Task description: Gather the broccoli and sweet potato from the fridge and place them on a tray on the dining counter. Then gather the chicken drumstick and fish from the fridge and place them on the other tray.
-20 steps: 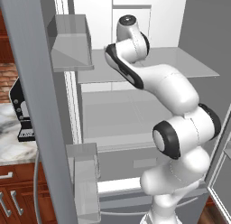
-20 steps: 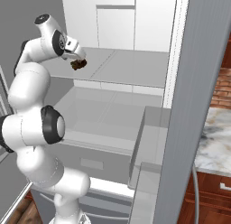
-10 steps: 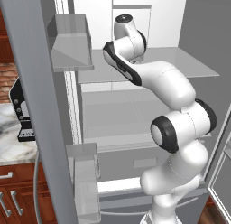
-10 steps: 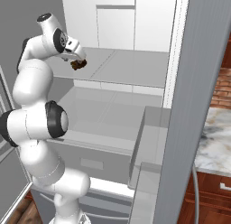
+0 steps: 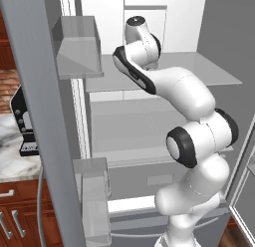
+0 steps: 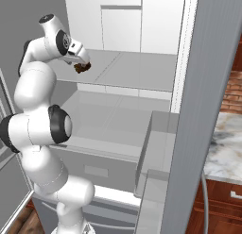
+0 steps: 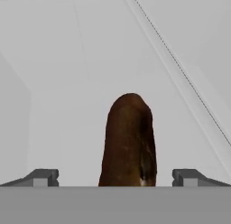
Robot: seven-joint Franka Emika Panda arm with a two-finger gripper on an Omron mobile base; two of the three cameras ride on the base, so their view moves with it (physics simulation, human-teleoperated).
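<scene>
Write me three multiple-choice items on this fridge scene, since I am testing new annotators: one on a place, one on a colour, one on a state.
1. Where does the brown food item lie?
A. on the upper fridge shelf
B. in the door bin
C. on the marble counter

2. What colour is that item?
A. bright green
B. dark brown
C. pale pink

3. How does the claw stand?
A. shut on the item
B. open, one fingertip on each side of the item
C. shut, far off from the item

Answers:
1 A: the right base view shows it on the upper shelf, at the claw.
2 B: the hand view shows a dark brown, rounded body; which food it is cannot be told.
3 B: the fingertips stand wide apart with the item between them, not touching it.
</scene>
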